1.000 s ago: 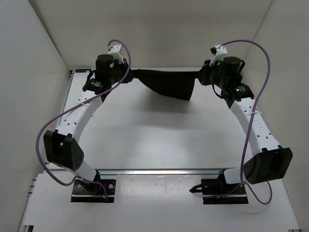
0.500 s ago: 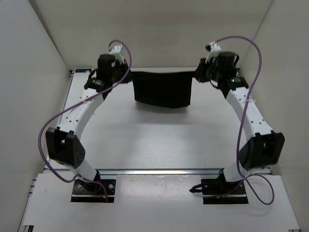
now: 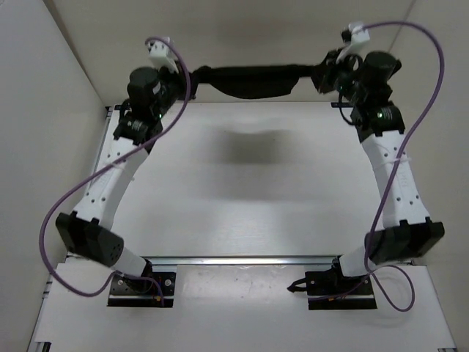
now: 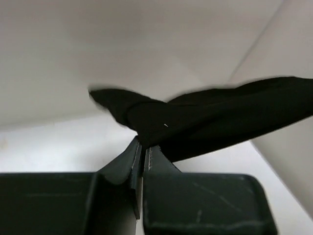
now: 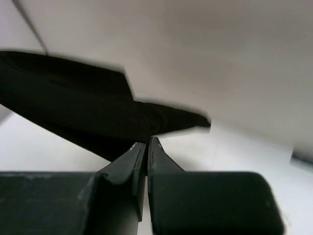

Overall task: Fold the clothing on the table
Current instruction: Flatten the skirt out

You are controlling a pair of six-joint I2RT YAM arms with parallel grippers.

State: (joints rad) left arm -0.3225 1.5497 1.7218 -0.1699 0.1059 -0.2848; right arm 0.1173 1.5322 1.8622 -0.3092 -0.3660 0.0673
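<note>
At the left, the left gripper (image 3: 185, 76), a black 2-finger claw on a white arm with black joints (image 3: 117, 172), pinches 1 end of the clothing (image 3: 253, 79), a plain black soft fabric garment. The left wrist view shows its fingers (image 4: 164, 166) pressed almost together with a bunched corner of the cloth caught between their tips. A purple cable (image 3: 62, 209) loops out beside this arm.

The garment hangs in the air as a narrow band stretched between the 2 claws, sagging a little in the middle, in front of the white back wall (image 3: 249, 37). Its surface has a small white mark. Below it lies the table (image 3: 242, 213), a flat matte white rectangular tabletop with an aluminium rail (image 3: 242, 259) at the near edge, and a soft grey shadow (image 3: 249, 143) falls on the far half.

At the right, the right gripper (image 3: 322, 75) holds the other end. The right wrist view shows its fingers (image 5: 164, 164) closed tight on the fabric's corner. A small green light (image 3: 379, 114) glows on that arm.
</note>
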